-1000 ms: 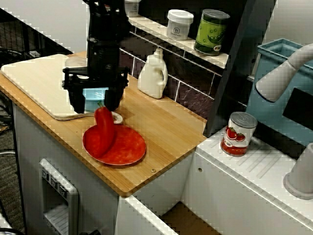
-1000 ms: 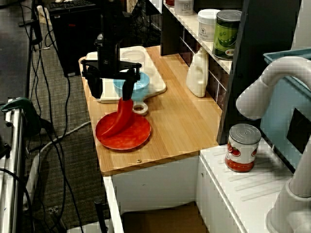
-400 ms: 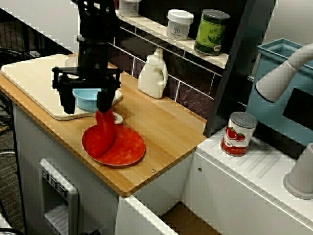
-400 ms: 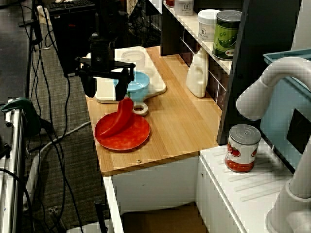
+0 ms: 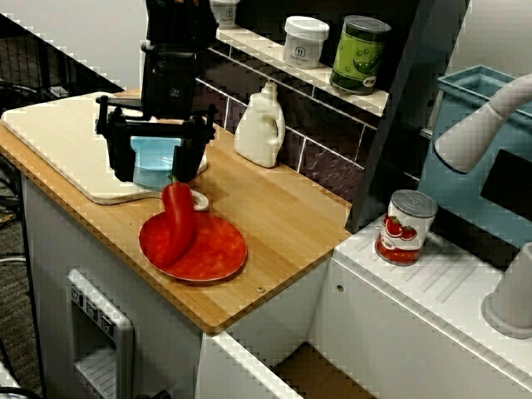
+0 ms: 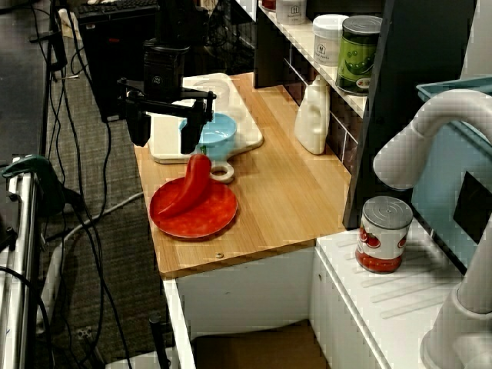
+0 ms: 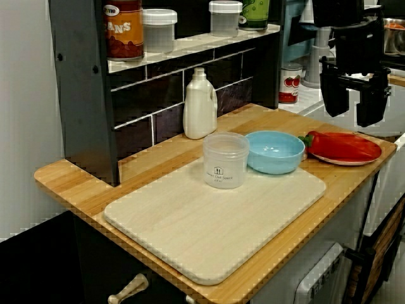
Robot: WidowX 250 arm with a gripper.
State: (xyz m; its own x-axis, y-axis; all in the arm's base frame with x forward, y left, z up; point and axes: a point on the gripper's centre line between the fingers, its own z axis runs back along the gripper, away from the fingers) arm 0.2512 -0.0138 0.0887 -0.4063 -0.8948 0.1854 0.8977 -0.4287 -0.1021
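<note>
Pepper [image 5: 176, 223], red and long, lies on the red plate [image 5: 218, 253] near the bench [image 5: 283, 212] front, with its stem end toward the blue bowl [image 7: 275, 152]. End effector [image 5: 156, 162] hangs above it with fingers apart, gripping nothing and clear of the pepper. By my judgement the pepper rests free. Any grasp calls for a descent with the fingers straddling it.

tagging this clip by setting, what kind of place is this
Probably a mock kitchen: a wooden counter with a cutting board, a red pepper on a plate, and a white faucet.
</note>
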